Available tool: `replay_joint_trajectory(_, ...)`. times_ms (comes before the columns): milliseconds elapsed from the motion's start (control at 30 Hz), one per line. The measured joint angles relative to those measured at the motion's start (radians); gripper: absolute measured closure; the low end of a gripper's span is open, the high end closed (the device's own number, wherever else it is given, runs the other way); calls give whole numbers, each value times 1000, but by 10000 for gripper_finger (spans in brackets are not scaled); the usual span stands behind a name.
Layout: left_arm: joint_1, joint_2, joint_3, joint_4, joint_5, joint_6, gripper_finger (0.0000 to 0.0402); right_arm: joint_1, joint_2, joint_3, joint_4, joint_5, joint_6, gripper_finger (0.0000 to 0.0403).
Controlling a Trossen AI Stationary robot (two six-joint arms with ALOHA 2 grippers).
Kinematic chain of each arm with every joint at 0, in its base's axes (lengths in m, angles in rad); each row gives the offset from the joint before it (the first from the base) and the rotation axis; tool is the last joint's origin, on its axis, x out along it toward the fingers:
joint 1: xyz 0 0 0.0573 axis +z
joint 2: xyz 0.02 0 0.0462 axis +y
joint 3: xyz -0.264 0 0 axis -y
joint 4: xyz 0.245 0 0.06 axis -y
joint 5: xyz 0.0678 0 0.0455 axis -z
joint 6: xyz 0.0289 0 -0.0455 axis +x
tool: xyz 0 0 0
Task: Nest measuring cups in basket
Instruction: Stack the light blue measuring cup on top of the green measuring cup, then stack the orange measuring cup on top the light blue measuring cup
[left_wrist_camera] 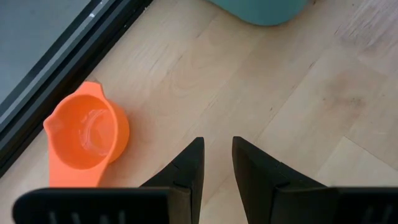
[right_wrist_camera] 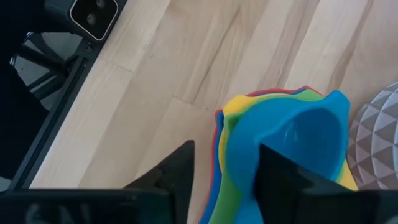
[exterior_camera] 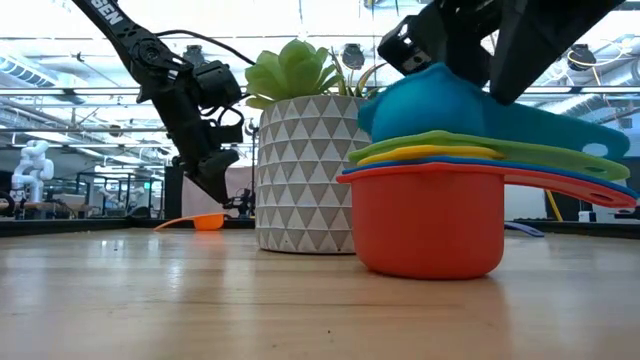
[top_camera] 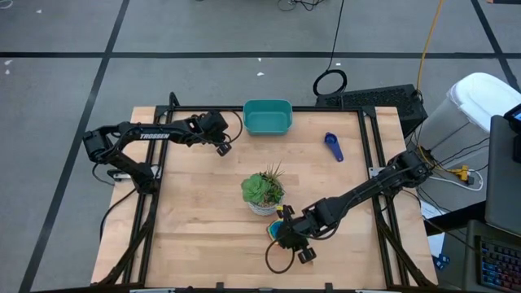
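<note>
Several measuring cups sit nested in a stack [top_camera: 285, 231] [exterior_camera: 430, 215] on the table just near of the potted plant, red at the bottom and a light-blue cup [right_wrist_camera: 298, 137] [exterior_camera: 450, 105] tilted on top. My right gripper [right_wrist_camera: 224, 165] [top_camera: 291, 236] hovers over the stack, open, one finger clear of the stack and the other over the light-blue cup's near rim. An orange cup [left_wrist_camera: 87, 134] [exterior_camera: 205, 221] stands on its base beside my open left gripper [left_wrist_camera: 217, 146] [top_camera: 221, 147]. A dark blue cup [top_camera: 334, 146] lies alone. The teal basket [top_camera: 268, 116] sits at the far edge. My right gripper comes slanting down from the right over the stack. One finger [right_wrist_camera: 280, 177] covers the light-blue cup's near rim [right_wrist_camera: 245, 174], and I cannot tell whether it touches. The cup rests tilted on the green cup below it.
A succulent in a white patterned pot [top_camera: 263, 193] [exterior_camera: 300, 170] stands mid-table, right behind the stack and between it and the basket. Black frame rails [top_camera: 370, 155] run along the table's sides. Bare wood lies left of the plant.
</note>
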Motion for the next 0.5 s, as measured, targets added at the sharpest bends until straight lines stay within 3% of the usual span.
replay_joint_trajectory(233,0,0,0,0,6,1,314,-7,0,-6,29,2,5,228)
replay_joint_trajectory(500,0,0,0,-9,10,23,314,-18,-11,-18,-14,32,-2,228)
